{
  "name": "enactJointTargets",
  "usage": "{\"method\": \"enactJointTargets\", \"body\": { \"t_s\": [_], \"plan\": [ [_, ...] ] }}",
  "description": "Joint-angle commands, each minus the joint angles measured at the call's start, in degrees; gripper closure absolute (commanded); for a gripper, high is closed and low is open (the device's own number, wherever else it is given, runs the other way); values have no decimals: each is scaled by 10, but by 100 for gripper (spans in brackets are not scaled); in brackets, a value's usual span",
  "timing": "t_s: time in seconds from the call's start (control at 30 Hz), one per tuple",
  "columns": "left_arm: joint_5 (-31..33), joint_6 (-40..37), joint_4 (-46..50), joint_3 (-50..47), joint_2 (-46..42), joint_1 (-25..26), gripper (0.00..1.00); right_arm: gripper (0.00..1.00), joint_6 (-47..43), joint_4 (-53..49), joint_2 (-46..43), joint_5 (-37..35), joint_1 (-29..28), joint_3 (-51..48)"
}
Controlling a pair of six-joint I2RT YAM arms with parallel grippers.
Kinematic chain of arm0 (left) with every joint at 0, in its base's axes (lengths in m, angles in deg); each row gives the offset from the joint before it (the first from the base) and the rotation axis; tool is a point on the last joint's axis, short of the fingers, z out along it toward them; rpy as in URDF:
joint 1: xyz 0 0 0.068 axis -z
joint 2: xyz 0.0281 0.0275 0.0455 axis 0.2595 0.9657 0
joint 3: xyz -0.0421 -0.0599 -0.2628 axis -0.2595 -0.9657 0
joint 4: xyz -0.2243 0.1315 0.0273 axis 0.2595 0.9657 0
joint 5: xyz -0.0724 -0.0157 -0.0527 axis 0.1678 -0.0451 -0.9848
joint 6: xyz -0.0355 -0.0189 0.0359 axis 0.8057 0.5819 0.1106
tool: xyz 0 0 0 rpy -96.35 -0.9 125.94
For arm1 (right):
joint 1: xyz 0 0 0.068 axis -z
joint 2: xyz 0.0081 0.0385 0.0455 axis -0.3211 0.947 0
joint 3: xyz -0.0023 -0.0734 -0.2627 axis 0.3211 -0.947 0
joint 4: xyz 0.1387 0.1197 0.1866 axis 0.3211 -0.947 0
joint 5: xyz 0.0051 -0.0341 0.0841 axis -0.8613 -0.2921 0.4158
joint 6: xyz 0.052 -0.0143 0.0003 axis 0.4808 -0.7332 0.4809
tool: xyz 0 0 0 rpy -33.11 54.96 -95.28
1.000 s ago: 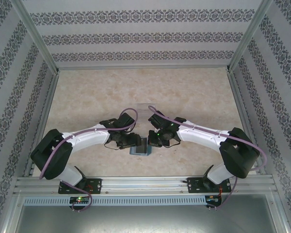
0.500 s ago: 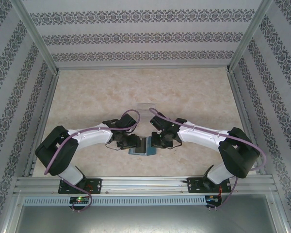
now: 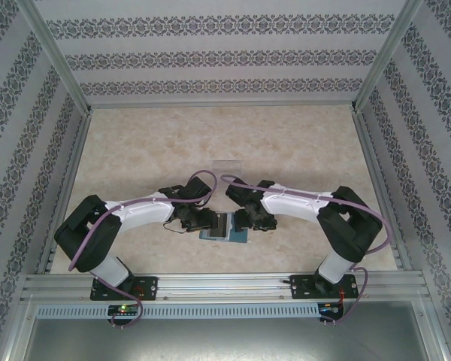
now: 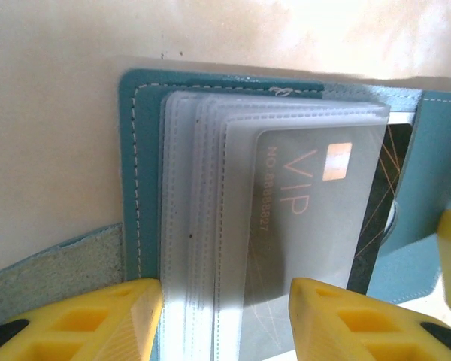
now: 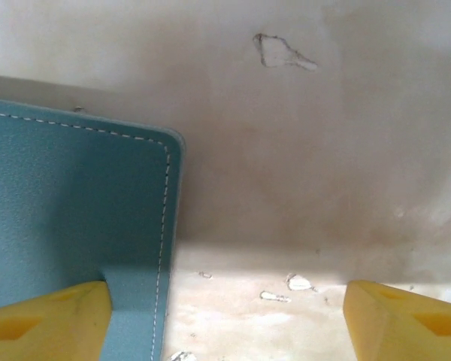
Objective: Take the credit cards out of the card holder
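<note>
Top view: the right arm's elbow has swung in toward the middle, and the right gripper (image 3: 241, 219) has just gone from closed to wide apart, at 3 o'clock of the wallet (image 3: 224, 228). I judge it has let go of the cover and must take a fresh hold. The left gripper (image 3: 208, 219) stays at 9 o'clock. A clear tray (image 3: 227, 163) lies at 12, well apart.

Left wrist: jaws half apart and clamping nothing, over frosted plastic sleeves (image 4: 195, 226). The grey card (image 4: 316, 226), glossy and marked VIP, is still in its sleeve, a dark card (image 4: 387, 195) behind it at 3.

Right wrist: soft teal grain, white stitching, rounded corner (image 5: 75, 195), flat on pale stone-look table (image 5: 308, 150); yellow fingers hold nothing.
</note>
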Motion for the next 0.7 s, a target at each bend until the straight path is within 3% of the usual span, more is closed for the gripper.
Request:
{"method": "enactJointTargets", "body": {
  "t_s": [0.0,0.4,0.67],
  "plan": [
    [-8,10,-17,-25,14,7,49,16,-10,-50,31,-58,-14,26],
    [-44,24,-59,-35,4,14,49,11,-17,-118,39,-127,-17,39],
    [-37,30,-65,-42,3,14,55,16,-9,-97,-20,-81,-17,48]
  ]
}}
